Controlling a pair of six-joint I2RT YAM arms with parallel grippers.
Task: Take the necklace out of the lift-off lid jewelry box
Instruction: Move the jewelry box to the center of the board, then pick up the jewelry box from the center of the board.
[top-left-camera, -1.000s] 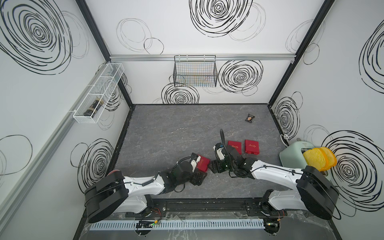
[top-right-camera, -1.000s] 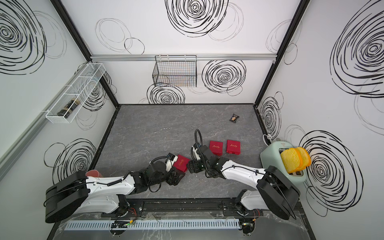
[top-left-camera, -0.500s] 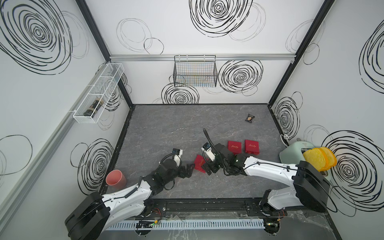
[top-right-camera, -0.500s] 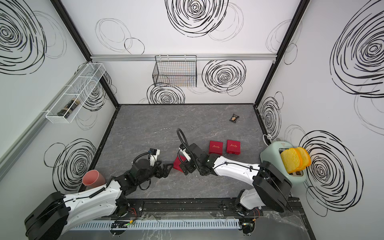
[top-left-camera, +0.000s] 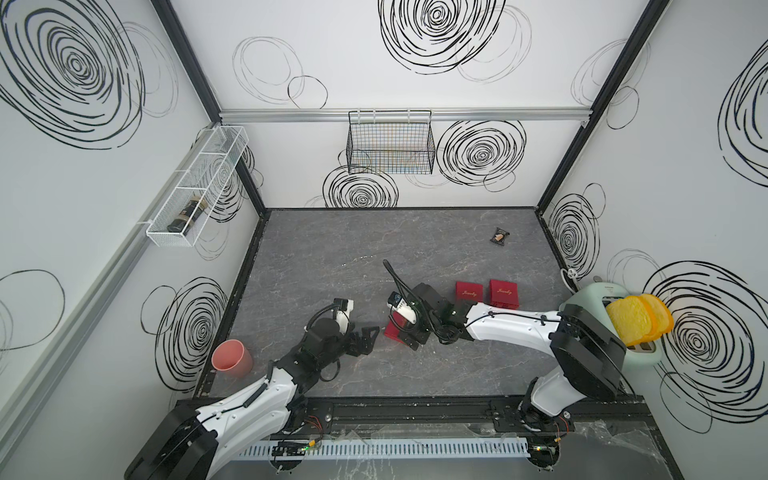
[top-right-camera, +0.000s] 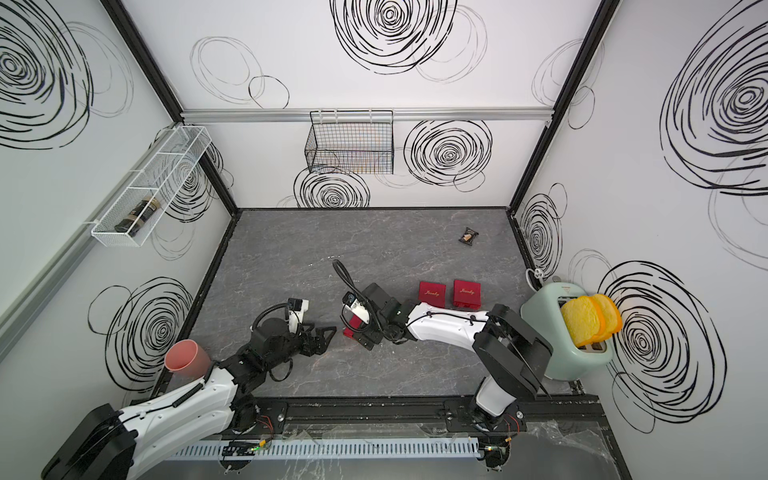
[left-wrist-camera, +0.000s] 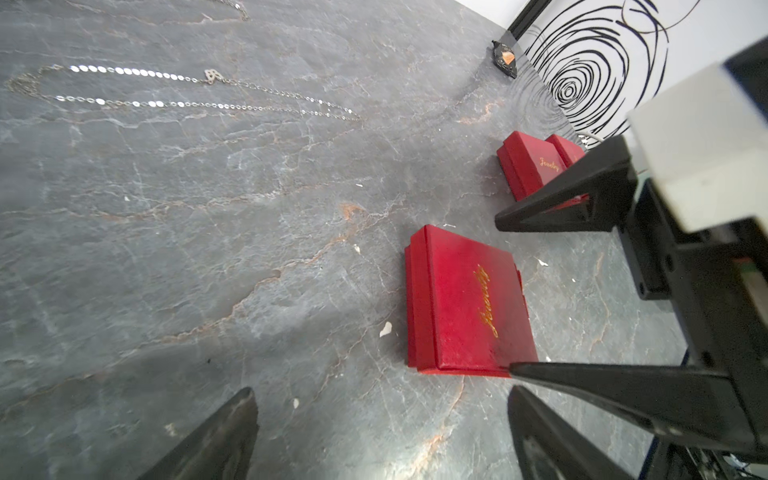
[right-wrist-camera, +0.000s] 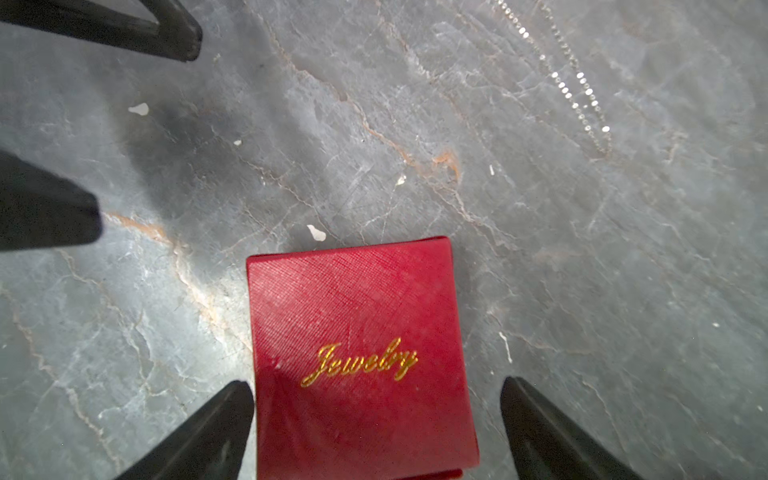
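A small red box (right-wrist-camera: 361, 357) lies flat on the grey table (top-left-camera: 316, 241). The table looks like stone with thin white and orange cracks. The box is square, with a rough woven-looking skin. Its lid (left-wrist-camera: 457, 291) has curly gold letters on it (they spell "Jewelry"). The lid is on, so the inside is hidden.

The right claw (right-wrist-camera: 374, 384) is spread wide, with the box between its two black pointy fingers. One finger is just beside the box edge and the other stands apart from it. The left claw (left-wrist-camera: 380, 392) is spread wide too, with only bare table between its fingers. It is near the box but not touching it.

Both wrist views show a necklace (left-wrist-camera: 178, 89). It is a thin silver chain with little shiny flat links, lying loose on the table, well apart from the box. In both top views it is only a few tiny specks.

In a top view the right claw covers part of the box. That view also shows a round pink cup (top-left-camera: 232, 358) at the table's edge, beside the left arm.
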